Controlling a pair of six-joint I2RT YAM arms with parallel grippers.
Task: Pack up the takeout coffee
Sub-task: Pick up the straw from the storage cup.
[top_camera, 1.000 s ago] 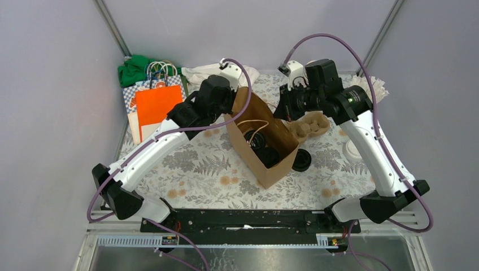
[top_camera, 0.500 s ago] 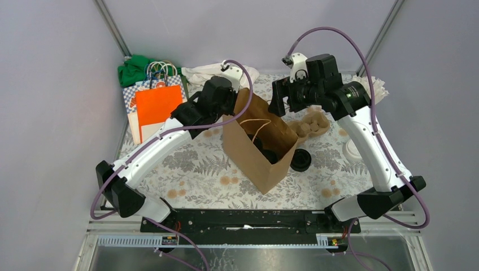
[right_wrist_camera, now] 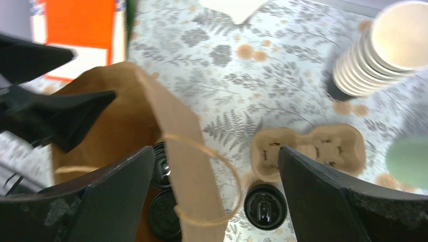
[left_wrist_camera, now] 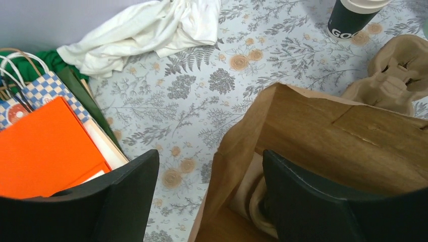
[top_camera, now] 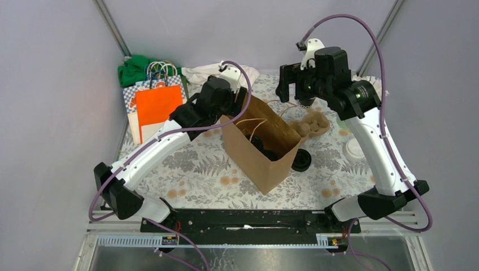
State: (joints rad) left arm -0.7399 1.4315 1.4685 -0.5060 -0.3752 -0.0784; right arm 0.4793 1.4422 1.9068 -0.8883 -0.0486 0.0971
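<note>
Two takeout coffee cups are seen inside the brown paper bag. A stack of black lids is seen on the counter, just right of the bag. The left pincer and the right pincer are spread wide, and nothing is held.

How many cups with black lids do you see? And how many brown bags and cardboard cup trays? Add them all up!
Black-lidded cups: 2
Brown paper bag: 1
Cardboard cup tray: 1
Total: 4
</note>
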